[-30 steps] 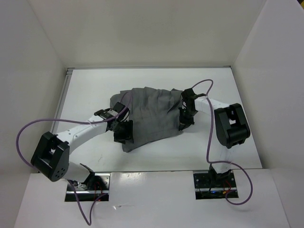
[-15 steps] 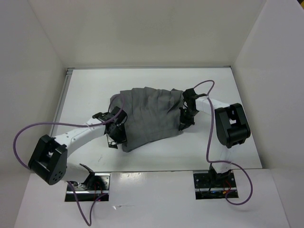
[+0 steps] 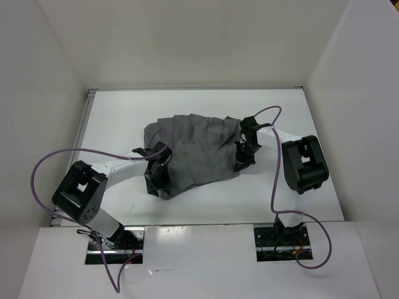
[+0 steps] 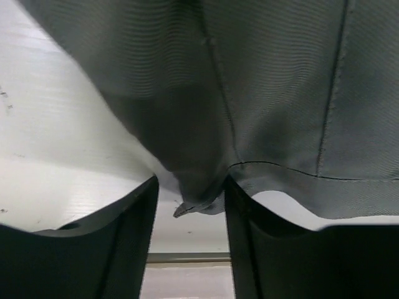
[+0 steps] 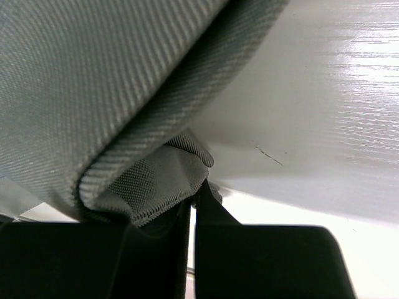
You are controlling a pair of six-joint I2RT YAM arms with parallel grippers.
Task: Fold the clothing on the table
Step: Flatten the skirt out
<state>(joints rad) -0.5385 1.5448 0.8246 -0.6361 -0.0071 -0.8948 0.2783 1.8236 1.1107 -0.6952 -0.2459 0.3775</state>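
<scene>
Pinching the skirt at its right edge, my right jaws are clamped tight on a fold. My left jaws stand wide around its near-left corner, gripping nothing. It lies mid-counter. I'd close left fully there before lifting both together.

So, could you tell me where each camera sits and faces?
Top external: above, behind the bases, looking down on white matte table and dark-grey pleated fabric garment; both arms show.
Left wrist: on that arm, facing garment's corner inside open left gripper.
Right wrist: likewise, facing fabric pinched in shut right gripper.
All share garment and table.
</scene>
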